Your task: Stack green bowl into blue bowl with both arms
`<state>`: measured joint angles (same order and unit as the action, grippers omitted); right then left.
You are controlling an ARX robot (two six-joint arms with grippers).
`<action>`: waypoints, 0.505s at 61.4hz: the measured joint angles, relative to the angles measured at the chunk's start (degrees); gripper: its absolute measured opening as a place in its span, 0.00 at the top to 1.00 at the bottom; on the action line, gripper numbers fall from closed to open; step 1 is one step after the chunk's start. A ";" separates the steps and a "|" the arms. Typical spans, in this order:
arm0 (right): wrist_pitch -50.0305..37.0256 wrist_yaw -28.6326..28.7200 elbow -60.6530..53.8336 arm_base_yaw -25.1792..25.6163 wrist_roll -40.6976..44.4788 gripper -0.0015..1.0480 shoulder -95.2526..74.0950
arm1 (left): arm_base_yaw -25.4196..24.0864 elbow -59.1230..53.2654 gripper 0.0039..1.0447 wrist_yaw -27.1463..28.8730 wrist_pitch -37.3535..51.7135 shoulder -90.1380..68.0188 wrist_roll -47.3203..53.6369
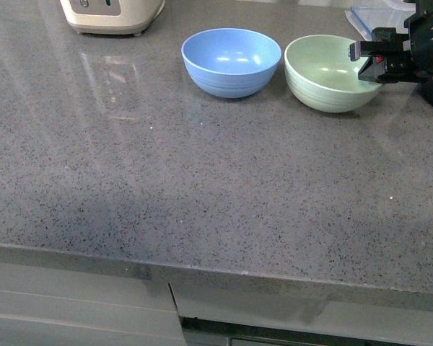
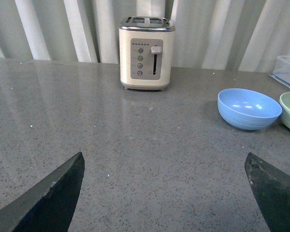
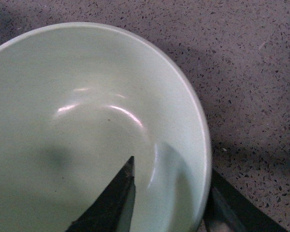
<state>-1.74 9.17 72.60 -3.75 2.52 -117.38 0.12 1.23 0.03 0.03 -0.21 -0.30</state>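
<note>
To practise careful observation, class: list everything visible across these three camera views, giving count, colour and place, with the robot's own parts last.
blue bowl: 1, sky blue, far side of countertop.
green bowl: 1, pale green, beside the blue bowl, on its right.
toaster: 1, cream, far left of countertop.
clear container: 1, transparent, far right, behind the bowls.
countertop: 1, grey speckled, under everything.
left gripper: 1, black, open over bare countertop.
right gripper: 1, black, open, straddling the green bowl's rim.
</note>
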 joint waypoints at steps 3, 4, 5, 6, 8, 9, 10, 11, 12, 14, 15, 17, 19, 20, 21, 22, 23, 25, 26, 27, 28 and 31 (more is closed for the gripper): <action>0.11 0.04 0.02 0.11 0.09 0.84 0.00 | 0.00 0.00 0.06 0.00 0.00 0.00 0.00; 0.24 0.09 0.02 0.17 0.09 0.85 0.00 | 0.00 0.00 0.06 0.00 0.00 0.00 0.00; 0.37 0.13 0.04 0.22 0.09 0.87 0.00 | 0.00 0.00 0.06 0.00 0.00 0.00 0.00; 0.57 0.15 0.11 0.31 0.09 0.90 0.00 | 0.00 0.00 0.06 0.00 0.00 0.00 0.00; 0.68 0.39 0.17 0.39 0.04 0.94 0.00 | 0.00 0.00 0.06 0.00 0.00 0.00 0.00; 0.72 0.70 0.35 0.50 -0.22 0.96 0.02 | 0.00 0.00 0.06 0.00 0.00 0.00 0.00; 0.74 0.98 0.48 0.55 -0.20 0.98 0.04 | 0.00 0.00 0.06 0.00 0.00 0.00 0.00; 0.76 1.27 0.66 0.59 -0.26 0.98 0.07 | 0.00 0.00 0.06 0.00 0.00 0.00 0.00; 0.87 1.42 0.85 0.66 -0.15 0.99 0.09 | 0.00 0.00 0.06 0.00 0.00 0.00 0.00; 1.38 1.29 1.40 0.68 -0.15 0.99 0.28 | 0.00 0.00 0.06 0.00 0.00 0.00 0.00; 1.53 1.14 1.57 0.68 -0.15 0.99 0.33 | 0.00 0.00 0.06 0.00 0.00 0.00 0.00; 1.88 0.94 2.08 0.81 0.04 0.99 0.42 | 0.00 0.00 0.06 -0.02 0.00 0.00 0.00; 2.36 0.92 2.64 1.09 0.33 0.99 0.44 | 0.00 0.00 0.06 -0.02 0.00 0.00 0.00; 2.54 0.92 2.75 1.18 0.33 0.99 0.44 | 0.00 0.00 0.06 -0.02 0.00 0.00 0.00; 2.69 0.85 2.89 1.25 0.37 0.99 0.44 | 0.00 0.00 0.06 0.00 0.00 0.00 0.00; 2.95 0.85 3.13 1.40 0.39 0.99 0.46 | 0.00 0.00 0.06 0.00 0.00 0.00 0.00; 3.10 0.90 3.26 1.49 0.42 0.99 0.46 | 0.00 0.00 0.06 0.00 0.00 0.00 0.00; 3.52 0.98 3.61 1.73 0.61 0.99 0.50 | 0.00 0.00 0.06 0.00 0.00 0.00 0.00; 3.63 1.03 3.69 1.81 0.70 0.99 0.57 | 0.00 0.00 0.06 0.00 0.00 0.00 0.00; 3.74 1.03 3.78 1.90 0.76 0.99 0.63 | 0.00 0.00 0.06 0.00 0.00 0.00 0.00; 3.87 1.05 3.87 1.97 0.76 0.99 0.72 | 0.00 0.00 0.06 -0.02 0.00 0.00 0.00; 4.59 1.27 4.37 2.25 0.92 0.99 1.05 | 0.00 0.00 0.06 -0.02 0.00 0.00 0.00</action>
<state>2.85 10.44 76.97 -1.50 3.44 -116.33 0.12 1.23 0.01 0.03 -0.21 -0.30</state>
